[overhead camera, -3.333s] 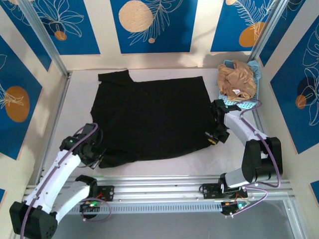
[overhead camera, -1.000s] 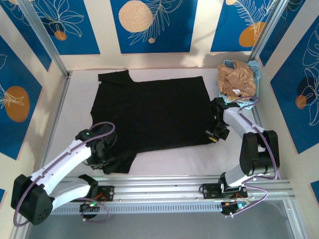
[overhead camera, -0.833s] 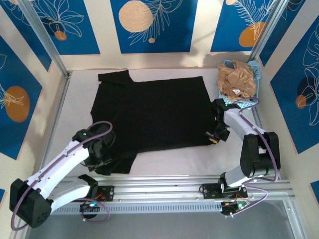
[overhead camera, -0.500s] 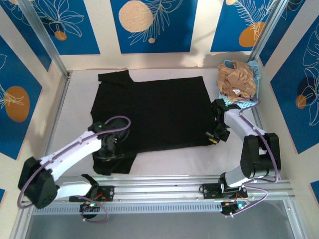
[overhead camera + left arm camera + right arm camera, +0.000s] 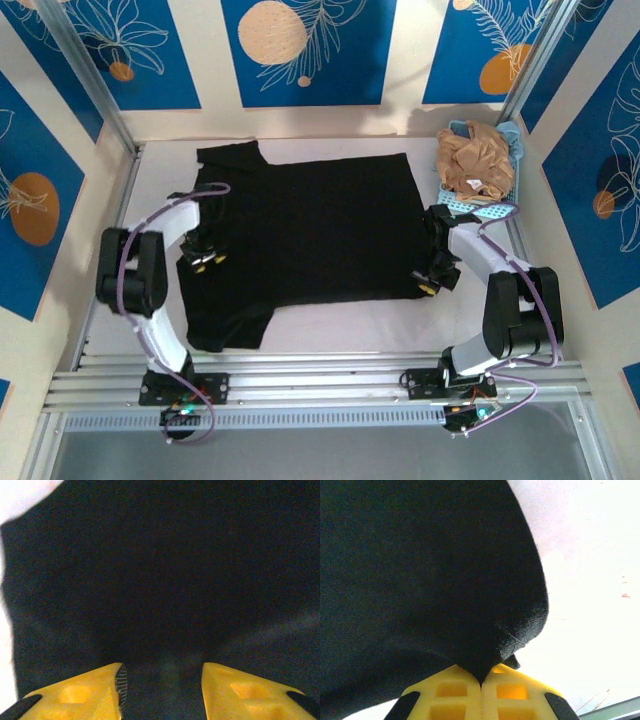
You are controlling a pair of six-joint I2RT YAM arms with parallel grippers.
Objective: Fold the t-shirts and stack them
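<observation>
The black t-shirt (image 5: 310, 220) lies spread flat, plain side up, across the middle of the white table. Its near-left sleeve (image 5: 228, 325) sticks out toward the front. My left gripper (image 5: 203, 262) hovers over the shirt's left edge. In the left wrist view its yellow fingers (image 5: 75, 695) stand apart with black cloth (image 5: 160, 570) beneath them, so the left gripper (image 5: 161, 690) is open. My right gripper (image 5: 428, 285) is shut on the shirt's near-right corner, and the pinched cloth (image 5: 430, 570) bunches above the right gripper (image 5: 481, 685). The tan-brown t-shirt (image 5: 473, 163) sits crumpled at the back right.
A light blue perforated basket (image 5: 490, 212) holds the tan shirt in the back right corner. Bare white table (image 5: 350, 325) runs along the front of the black shirt. Metal frame rails (image 5: 320, 375) border the near edge, and upright posts stand at the back corners.
My left gripper let go of the near-left sleeve and opened, then swung back and down to the shirt's left edge. The right gripper stayed shut on its corner.
</observation>
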